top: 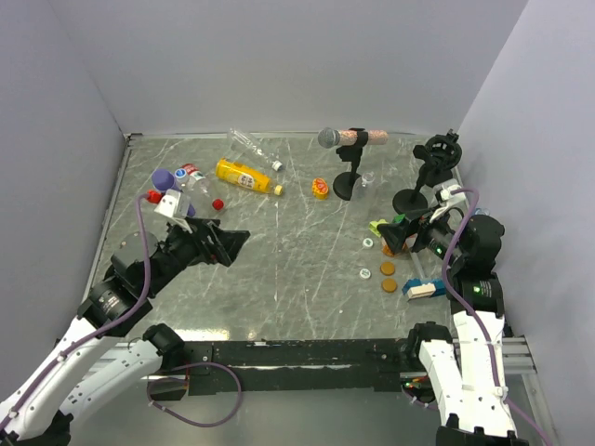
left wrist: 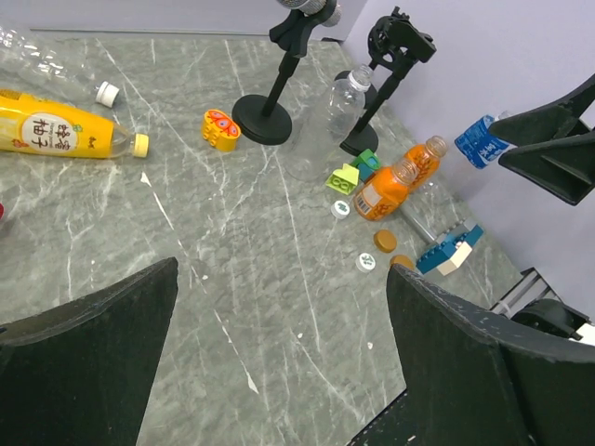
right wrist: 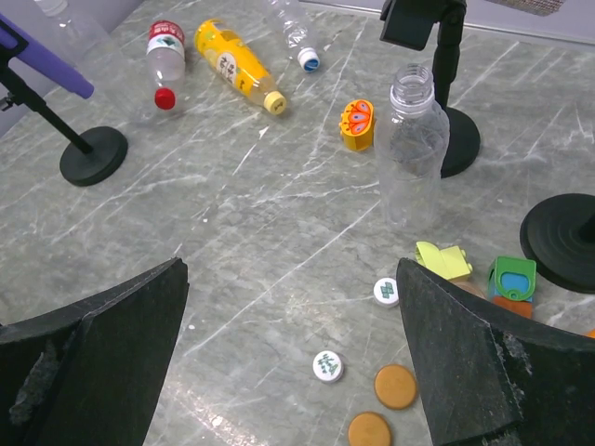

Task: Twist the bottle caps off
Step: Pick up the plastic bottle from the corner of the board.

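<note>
The yellow-orange juice bottle [top: 245, 176] lies at the back left, with a pale yellow cap [left wrist: 140, 143] on it; it also shows in the right wrist view [right wrist: 232, 60]. A clear bottle [top: 247, 145] lies behind it with a white-blue cap [right wrist: 309, 62]. A red-white labelled bottle [right wrist: 166, 51] with a red cap [right wrist: 165, 98] lies further left. A clear bottle [right wrist: 412, 139] stands upright with no cap. Two small orange bottles stand near the right arm. My left gripper [top: 223, 243] [left wrist: 279, 362] and right gripper [top: 398, 237] [right wrist: 293, 362] are open and empty above the table.
Two white printed discs [right wrist: 386, 291] [right wrist: 326, 365] and two brown discs [right wrist: 395, 386] lie under the right gripper. Microphone stands [top: 349, 181] [top: 437, 158] [right wrist: 93, 153], toy blocks [right wrist: 444, 260] [top: 420, 290] and an orange toy [top: 321, 189] are about. A blue-labelled bottle [left wrist: 481, 139] is at the far right.
</note>
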